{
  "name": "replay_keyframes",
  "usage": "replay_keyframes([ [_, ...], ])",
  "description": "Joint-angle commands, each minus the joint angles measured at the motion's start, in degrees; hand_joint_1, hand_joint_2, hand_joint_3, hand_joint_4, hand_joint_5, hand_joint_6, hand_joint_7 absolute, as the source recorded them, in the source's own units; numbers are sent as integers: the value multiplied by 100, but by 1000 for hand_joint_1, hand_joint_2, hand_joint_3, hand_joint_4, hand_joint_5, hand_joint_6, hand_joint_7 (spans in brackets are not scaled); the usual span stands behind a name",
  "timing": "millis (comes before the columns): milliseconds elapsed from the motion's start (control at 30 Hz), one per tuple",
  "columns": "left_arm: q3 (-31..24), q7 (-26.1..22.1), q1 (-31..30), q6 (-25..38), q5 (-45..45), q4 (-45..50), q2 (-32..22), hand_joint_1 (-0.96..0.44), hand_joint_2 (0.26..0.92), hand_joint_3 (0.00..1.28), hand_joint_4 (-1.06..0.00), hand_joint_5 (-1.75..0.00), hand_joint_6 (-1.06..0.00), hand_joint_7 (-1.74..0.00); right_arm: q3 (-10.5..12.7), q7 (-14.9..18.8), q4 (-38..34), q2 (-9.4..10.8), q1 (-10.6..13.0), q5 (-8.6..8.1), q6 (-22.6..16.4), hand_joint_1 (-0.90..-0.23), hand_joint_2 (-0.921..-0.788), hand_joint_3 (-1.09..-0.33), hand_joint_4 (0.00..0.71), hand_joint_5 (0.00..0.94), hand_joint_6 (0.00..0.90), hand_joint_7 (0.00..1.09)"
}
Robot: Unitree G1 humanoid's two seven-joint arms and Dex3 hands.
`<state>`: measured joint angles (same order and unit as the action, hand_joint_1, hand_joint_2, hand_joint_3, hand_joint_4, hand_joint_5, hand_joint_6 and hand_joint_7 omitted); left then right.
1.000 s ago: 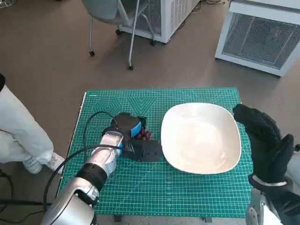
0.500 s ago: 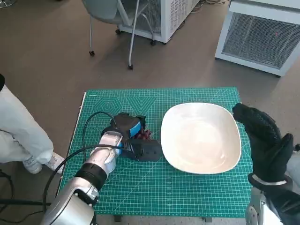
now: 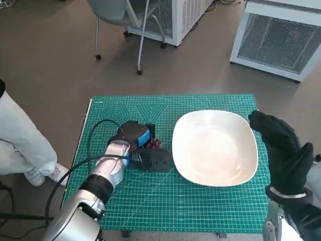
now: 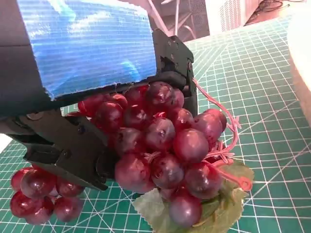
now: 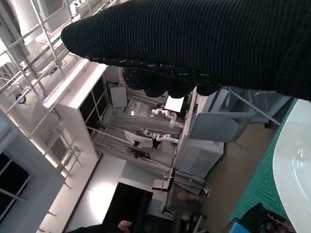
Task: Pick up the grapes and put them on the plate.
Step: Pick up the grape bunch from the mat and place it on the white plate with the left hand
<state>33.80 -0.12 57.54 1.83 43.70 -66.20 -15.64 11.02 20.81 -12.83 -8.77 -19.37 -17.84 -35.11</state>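
A bunch of dark red grapes (image 3: 153, 143) with a green leaf lies on the green cutting mat (image 3: 200, 206), just left of the white plate (image 3: 215, 148). My left hand (image 3: 138, 139) sits over the bunch. In the left wrist view the grapes (image 4: 165, 141) bulge between the black fingers (image 4: 63, 150) and the taped left hand (image 4: 87, 48), while the leaf touches the mat. A few grapes stick out behind the fingers. My gloved right hand (image 3: 281, 145) stands upright by the plate's right edge and holds nothing. The plate (image 4: 301, 48) is bare.
A person's pale trouser leg and shoe (image 3: 22, 145) are close to the table's left side. A wheeled chair (image 3: 125, 20) and white cabinets (image 3: 281, 35) stand on the floor beyond the table. A black cable (image 3: 95, 138) loops over my left forearm.
My left hand has shifted very slightly on the grapes, with its fingers drawn a little closer round the bunch. The right hand and the plate have stayed where they were.
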Motion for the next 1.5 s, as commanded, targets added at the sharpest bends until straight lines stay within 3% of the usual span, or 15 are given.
replay_keyframes([
  [33,-171,-99,1,-7,-129,538,-210,0,921,199,-486,-1514,-564,-1098,-6,-10,-95,21,30,23,11,-483,-921,-533,570,0,196,664],
  [700,-1011,-620,-1005,640,13,4498,-1221,1,920,47,-702,-1281,-689,-966,-44,-23,-79,43,-18,30,36,-483,-921,-531,571,1,203,660],
  [867,-1265,-555,-1207,641,-4,5164,-1323,5,915,56,-675,-1345,-734,-877,-51,-14,-71,42,-18,20,46,-483,-921,-531,571,1,204,659],
  [1033,-1430,-499,-1304,630,0,5475,-1281,7,911,54,-671,-1361,-768,-825,-58,-9,-58,43,-8,15,52,-483,-921,-531,571,1,205,657],
  [1500,-1407,-562,-1254,549,60,5432,-1093,3,915,26,-736,-1244,-732,-915,-42,-7,23,15,77,0,52,-484,-921,-531,570,0,205,656],
])
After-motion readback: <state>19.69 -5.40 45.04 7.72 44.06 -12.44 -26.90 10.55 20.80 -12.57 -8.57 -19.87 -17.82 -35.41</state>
